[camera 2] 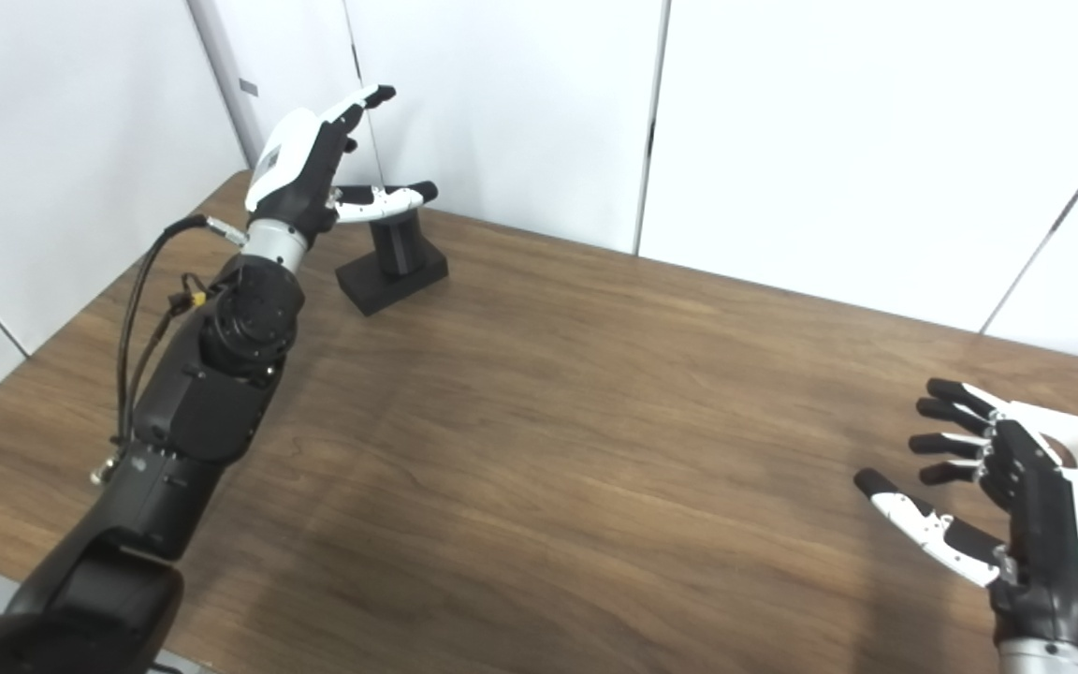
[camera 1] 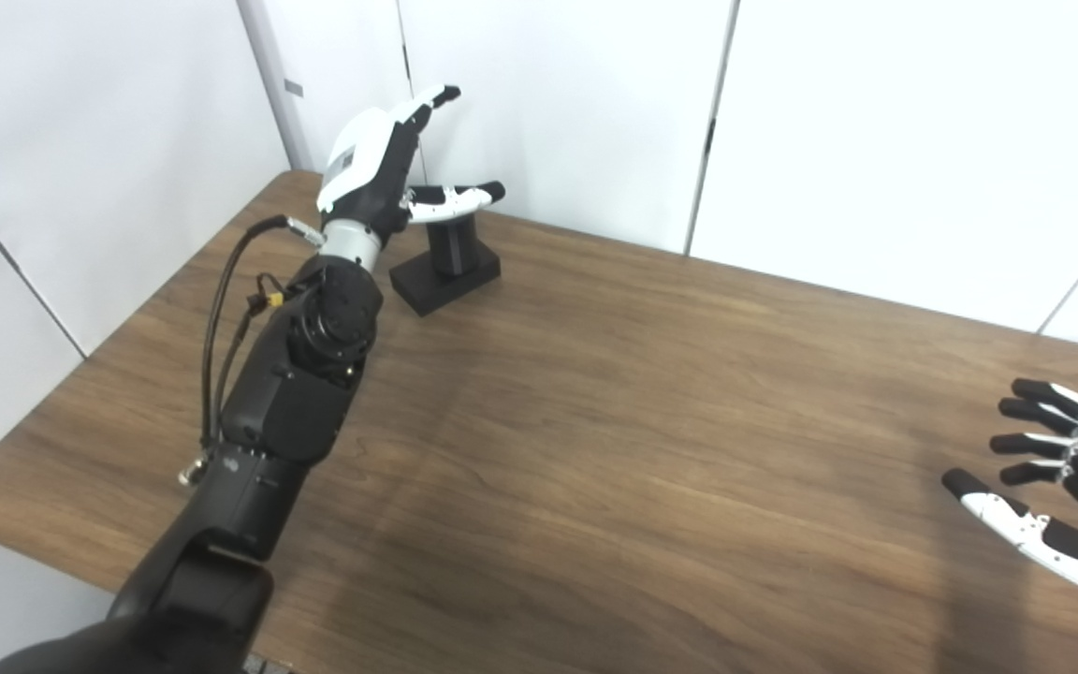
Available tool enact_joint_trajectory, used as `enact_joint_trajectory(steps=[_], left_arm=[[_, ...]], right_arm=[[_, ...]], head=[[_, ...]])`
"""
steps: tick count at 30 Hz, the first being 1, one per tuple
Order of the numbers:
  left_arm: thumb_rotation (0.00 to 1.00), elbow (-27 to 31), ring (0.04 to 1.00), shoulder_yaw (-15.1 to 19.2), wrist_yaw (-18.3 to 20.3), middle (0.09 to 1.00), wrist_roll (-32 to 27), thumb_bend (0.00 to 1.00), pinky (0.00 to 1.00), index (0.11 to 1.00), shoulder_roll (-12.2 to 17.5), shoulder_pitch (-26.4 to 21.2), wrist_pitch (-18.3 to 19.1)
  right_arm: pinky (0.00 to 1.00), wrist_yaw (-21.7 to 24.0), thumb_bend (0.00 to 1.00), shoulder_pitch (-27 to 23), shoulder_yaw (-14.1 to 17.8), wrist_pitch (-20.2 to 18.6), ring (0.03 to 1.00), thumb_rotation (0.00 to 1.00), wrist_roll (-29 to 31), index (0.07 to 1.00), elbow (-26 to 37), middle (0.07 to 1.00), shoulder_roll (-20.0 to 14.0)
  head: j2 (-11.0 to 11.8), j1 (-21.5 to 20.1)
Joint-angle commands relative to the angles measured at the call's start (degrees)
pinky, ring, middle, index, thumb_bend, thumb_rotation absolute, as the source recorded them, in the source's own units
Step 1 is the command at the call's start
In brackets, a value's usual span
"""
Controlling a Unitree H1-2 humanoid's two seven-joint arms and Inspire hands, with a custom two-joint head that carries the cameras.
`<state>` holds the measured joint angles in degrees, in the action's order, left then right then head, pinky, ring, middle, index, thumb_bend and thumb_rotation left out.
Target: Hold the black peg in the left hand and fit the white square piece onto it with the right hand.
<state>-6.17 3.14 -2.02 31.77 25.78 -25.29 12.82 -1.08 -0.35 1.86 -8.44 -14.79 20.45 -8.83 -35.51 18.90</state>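
Observation:
The black peg (camera 1: 451, 247) stands upright on its black square base (camera 1: 436, 284) at the table's far left corner. My left hand (camera 1: 380, 164) hovers open right at it, fingers raised against the wall and thumb lying just over the peg's top; nothing is held. My right hand (camera 2: 1007, 496) is open above the near right of the table, palm facing left, empty. A white shape with a hole (camera 2: 1077, 454) shows just behind that hand. I cannot tell whether it is the white square piece or the hand's own shell.
The brown wooden table (camera 1: 614, 449) has white wall panels (camera 1: 876, 122) close behind it. Its left edge runs beside my left forearm (camera 1: 305, 374), where black cables (camera 1: 221, 318) loop out.

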Motion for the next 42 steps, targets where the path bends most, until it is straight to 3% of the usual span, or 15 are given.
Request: enact_joint_trajectory(steps=[1, 8, 15, 24, 42], left_arm=[[0.36, 0.4, 0.961, -0.4, -1.1, 0.935, 2.1, 0.83, 0.83, 0.885, 2.4, -3.6, 0.7], [0.38, -1.8, 0.976, -2.5, -0.6, 0.944, 4.4, 0.87, 0.82, 0.867, 3.6, -4.5, 3.8], [0.47, -3.9, 1.0, -5.0, 0.5, 0.979, 6.5, 0.97, 0.89, 0.877, 5.0, -4.9, 6.7], [0.48, -2.9, 1.0, -8.2, 3.5, 1.0, 9.6, 0.97, 0.94, 0.856, 5.8, -4.3, 13.0], [0.47, -8.9, 1.0, -9.0, 4.5, 1.0, 13.3, 0.97, 0.99, 0.864, 5.7, -4.5, 14.0]], right_arm=[[0.47, 0.0, 0.53, -1.2, 0.3, 1.0, 0.601, 0.0, 0.2, 0.731, 2.1, 0.708, 0.0], [0.46, -0.2, 0.53, -1.3, 0.3, 0.8, 0.587, 0.0, 0.2, 0.731, 2.4, 0.705, 0.2], [0.44, -0.1, 0.52, -1.4, 0.4, 0.9, 0.58, 0.0, 0.6, 0.727, 2.4, 0.698, 0.1], [0.44, -0.1, 0.51, -1.4, 0.5, 0.8, 0.583, 0.0, 0.7, 0.732, 2.5, 0.703, 0.1], [0.43, -0.3, 0.51, -1.4, 0.7, 1.1, 0.573, 0.0, 0.0, 0.726, 2.6, 0.698, -0.3]], head=[[-0.1, 0.1], [-0.2, -0.1], [-0.4, -0.2], [-0.6, -0.2], [-1.3, -0.4]])
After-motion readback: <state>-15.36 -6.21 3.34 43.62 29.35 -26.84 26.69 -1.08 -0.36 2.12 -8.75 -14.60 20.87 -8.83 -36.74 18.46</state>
